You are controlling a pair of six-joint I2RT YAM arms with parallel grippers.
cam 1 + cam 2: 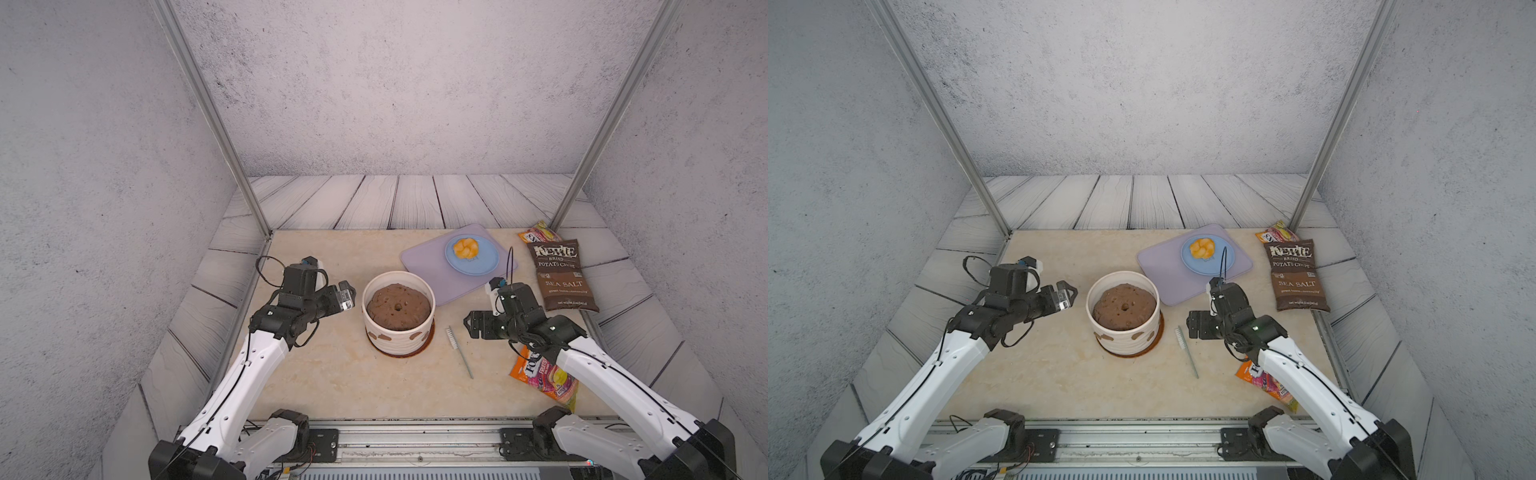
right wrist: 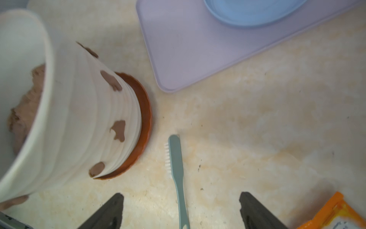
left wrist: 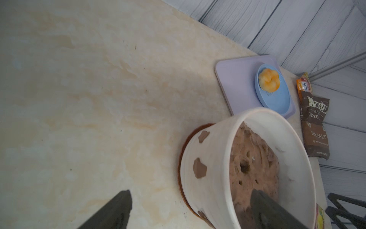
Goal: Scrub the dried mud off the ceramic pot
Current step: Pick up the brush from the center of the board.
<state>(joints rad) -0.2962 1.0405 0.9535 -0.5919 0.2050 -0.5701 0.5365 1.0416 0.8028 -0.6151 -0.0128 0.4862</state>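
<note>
The right fingers (image 2: 112, 210) stand wide apart and empty, just right of the brush (image 2: 175, 158) lying on the worktop (image 1: 332, 386). The left fingers (image 3: 116, 210) are apart too, beside the left rim of the ceramic pot (image 1: 395, 340). It sits mid-worktop on a brown saucer (image 2: 145, 111), with dried mud (image 2: 118, 132) patches on its wall.
</note>
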